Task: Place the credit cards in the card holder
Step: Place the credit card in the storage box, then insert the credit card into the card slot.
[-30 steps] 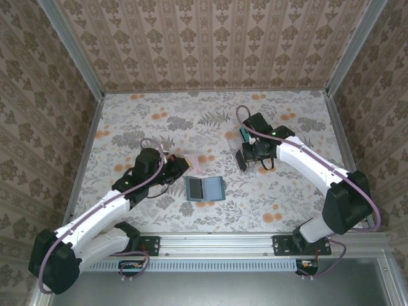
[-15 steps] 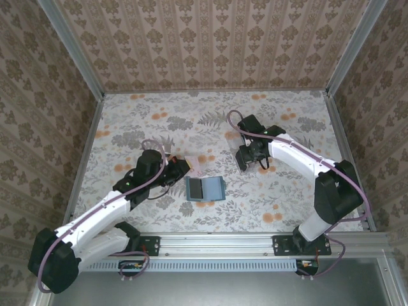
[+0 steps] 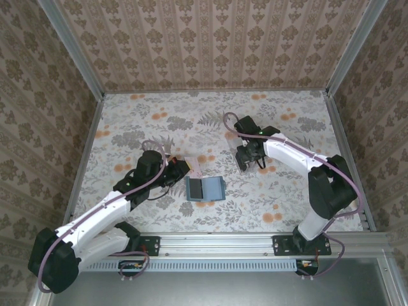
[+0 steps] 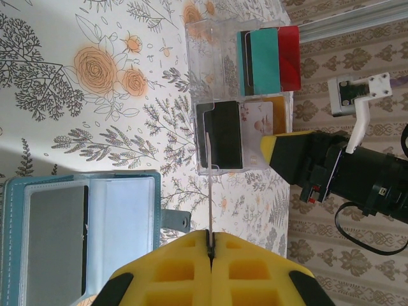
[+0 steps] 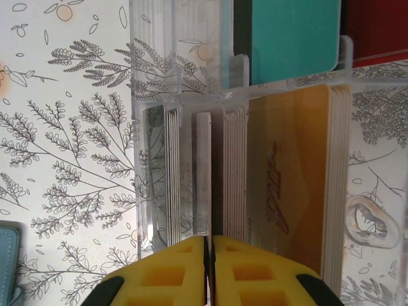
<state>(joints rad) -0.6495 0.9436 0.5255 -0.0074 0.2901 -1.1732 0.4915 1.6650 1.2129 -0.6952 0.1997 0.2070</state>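
Holder [image 3: 204,189] lies open and flat on the surface [image 3: 127,127], near the front middle between the arms. It is teal outside, with a grey pocket [image 4: 57,236] on one half and a paler pocket on the other. A dark sliver sits at the grey pocket's edge, but I cannot tell if that is a card. No card visibly loaded, so the task looks early, with most of it left.

Left gripper [image 4: 209,245] is clamped tight on one thin card [image 4: 209,185]. The card is edge-on in the left wrist view and pale in the top view [image 3: 194,162]. It is held just beside the holder, not yet in a pocket, so insertion looks like the step in hand.

Rack [image 4: 204,38], clear plastic, stands beyond the holder. It has a teal card [image 4: 264,60], red card [image 4: 290,57], dark card [image 4: 226,134], white card [image 4: 255,127] and tan card [image 4: 277,105] upright in its slots, all to go.

Right gripper [image 5: 208,252] is over the rack with its jaws nearly together, in line with a white card edge [image 5: 203,172]. I cannot tell if it pinches that card or is just above it.
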